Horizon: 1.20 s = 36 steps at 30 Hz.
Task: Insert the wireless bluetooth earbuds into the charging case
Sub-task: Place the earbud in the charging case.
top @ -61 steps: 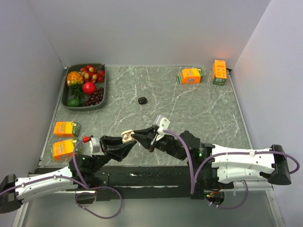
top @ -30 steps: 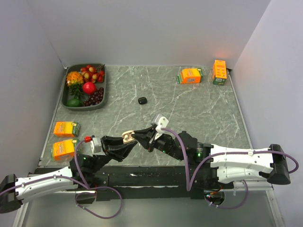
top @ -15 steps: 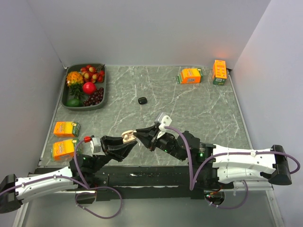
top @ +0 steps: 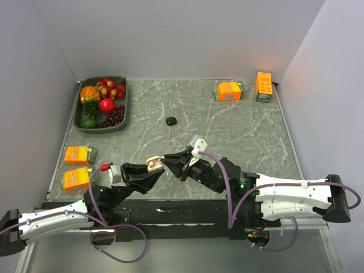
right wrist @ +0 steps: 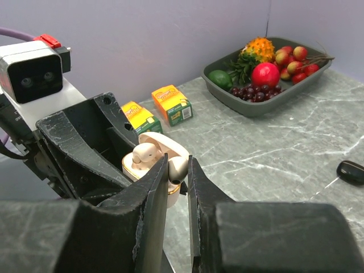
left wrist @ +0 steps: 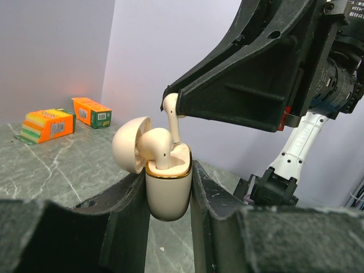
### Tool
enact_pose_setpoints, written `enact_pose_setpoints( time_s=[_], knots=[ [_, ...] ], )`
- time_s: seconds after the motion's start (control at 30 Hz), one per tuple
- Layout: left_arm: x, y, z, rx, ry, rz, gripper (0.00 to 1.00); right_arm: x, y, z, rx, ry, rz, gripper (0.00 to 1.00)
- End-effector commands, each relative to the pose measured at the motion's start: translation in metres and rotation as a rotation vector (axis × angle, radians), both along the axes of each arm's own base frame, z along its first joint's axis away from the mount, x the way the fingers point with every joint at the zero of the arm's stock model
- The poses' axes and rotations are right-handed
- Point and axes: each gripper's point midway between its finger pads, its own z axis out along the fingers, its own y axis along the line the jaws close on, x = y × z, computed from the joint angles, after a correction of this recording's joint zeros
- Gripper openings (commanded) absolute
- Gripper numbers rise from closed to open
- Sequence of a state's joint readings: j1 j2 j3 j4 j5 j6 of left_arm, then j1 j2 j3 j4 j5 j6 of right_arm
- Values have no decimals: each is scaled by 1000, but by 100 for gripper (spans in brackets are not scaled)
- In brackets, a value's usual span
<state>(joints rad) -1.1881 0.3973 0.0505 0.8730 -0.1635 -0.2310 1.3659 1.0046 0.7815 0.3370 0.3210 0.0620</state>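
My left gripper (left wrist: 169, 190) is shut on an open cream charging case (left wrist: 168, 187), held upright above the table with its lid (left wrist: 129, 142) tipped back. One whitish earbud (left wrist: 158, 143) sits in a slot of the case. My right gripper (right wrist: 177, 168) is shut on a second whitish earbud (right wrist: 178, 166), also seen in the left wrist view (left wrist: 170, 111). Its stem points down and reaches the case's opening beside the seated bud. In the top view the case (top: 152, 164) sits between both grippers near the table's front. No black earbuds show.
A small black oval object (top: 171, 120) lies mid-table, also in the right wrist view (right wrist: 351, 171). A grey fruit tray (top: 79, 118) stands back left. Two orange boxes (top: 78, 154) lie at the left edge, two more (top: 228, 90) at the back right.
My right gripper has hardly moved, with the earbud still in it. The left gripper and case have stayed almost still.
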Motion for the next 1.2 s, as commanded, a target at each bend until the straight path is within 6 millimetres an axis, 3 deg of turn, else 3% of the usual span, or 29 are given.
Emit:
enact_pose_setpoints(
  time_s=[0.0, 0.5, 0.8, 1.17],
  knots=[
    [-6, 10, 39, -118, -37, -11, 1, -4, 3, 7, 31, -5, 18, 21],
    [-7, 8, 42, -121, -42, -20, 1, -3, 6, 0, 20, 8, 13, 21],
    [-8, 8, 45, -125, -48, -23, 2, -1, 2, -9, -1, 41, -12, 38],
    [-6, 7, 42, -115, -43, -18, 1, -1, -2, 6, 32, 24, -11, 43]
  ],
)
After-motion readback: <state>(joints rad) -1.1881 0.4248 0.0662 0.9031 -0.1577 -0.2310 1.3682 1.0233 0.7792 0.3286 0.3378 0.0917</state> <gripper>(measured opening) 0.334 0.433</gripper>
